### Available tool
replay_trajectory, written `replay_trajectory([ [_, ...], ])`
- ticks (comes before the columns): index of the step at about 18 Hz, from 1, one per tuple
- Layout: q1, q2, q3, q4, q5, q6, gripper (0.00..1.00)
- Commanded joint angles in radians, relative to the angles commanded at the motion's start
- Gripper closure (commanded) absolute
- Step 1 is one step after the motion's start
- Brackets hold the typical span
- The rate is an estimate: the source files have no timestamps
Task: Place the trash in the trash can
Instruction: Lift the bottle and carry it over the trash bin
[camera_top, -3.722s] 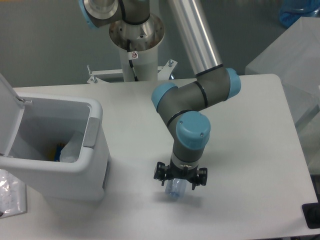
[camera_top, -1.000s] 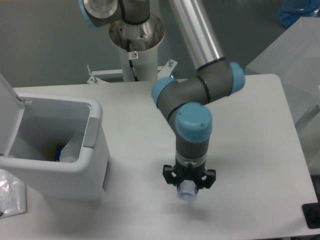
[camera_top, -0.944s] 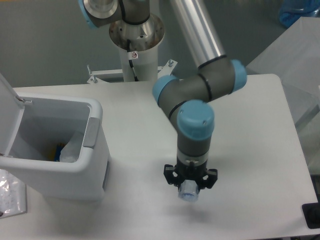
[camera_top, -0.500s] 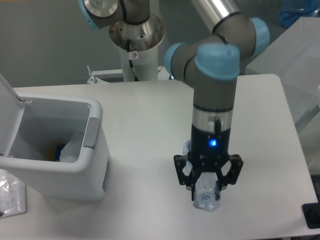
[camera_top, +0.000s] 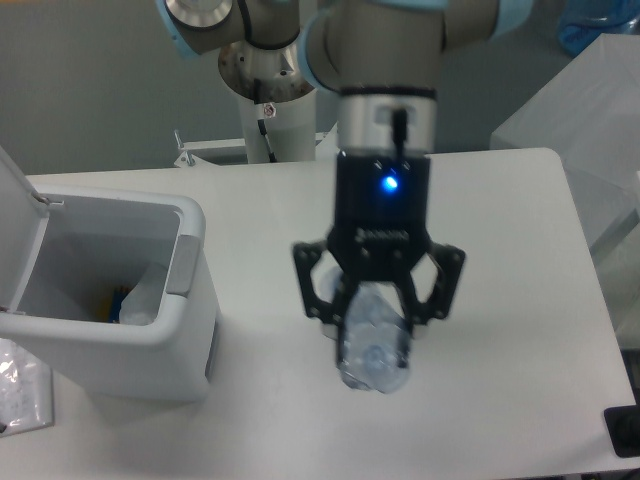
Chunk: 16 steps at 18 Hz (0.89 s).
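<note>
Grey wall behind, white table (camera_top: 520, 230) with rounded corners filling most of the view. Robot base column (camera_top: 270, 90) stands at the table's far edge, with a metal bracket at its foot.

Gripper (camera_top: 378, 318) hangs close to the camera, large and slightly blurred, a blue light lit on its black body. Fingers clenched on the crushed clear bottle (camera_top: 373, 345) — the bottle sits between them, its lower end sticking out below the fingertips. Bottle is raised off the table; a faint shadow lies on the tabletop behind it. Label colours cannot be made out through the blur.

Trash can (camera_top: 120, 300) stands at the left of the table, well apart from the gripper. White, rectangular, rounded corners, a grey panel (camera_top: 182, 266) on the side facing the arm. Lid (camera_top: 18, 235) is swung up and open at the far left edge of the frame. Inside the can — something pale and a small blue-and-yellow bit near the bottom; too small to say what it is.

A clear plastic bag (camera_top: 20, 385) lies at the lower left corner, beside the can. A dark object (camera_top: 624, 432) shows at the lower right edge, cut off by the frame. Pale covered shapes (camera_top: 580, 110) stand past the table's right side, with a blue item (camera_top: 590, 25) at the top right corner.
</note>
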<state>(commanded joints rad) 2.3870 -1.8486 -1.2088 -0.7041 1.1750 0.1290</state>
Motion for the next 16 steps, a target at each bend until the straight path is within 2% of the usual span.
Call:
replay_trajectory([
  [11,-0.179,0.028,-0.023,-0.002,0.005,-0.014,0.45],
  [16,-0.262,0.034,-0.095,-0.002,0.005,-0.009,0.45],
])
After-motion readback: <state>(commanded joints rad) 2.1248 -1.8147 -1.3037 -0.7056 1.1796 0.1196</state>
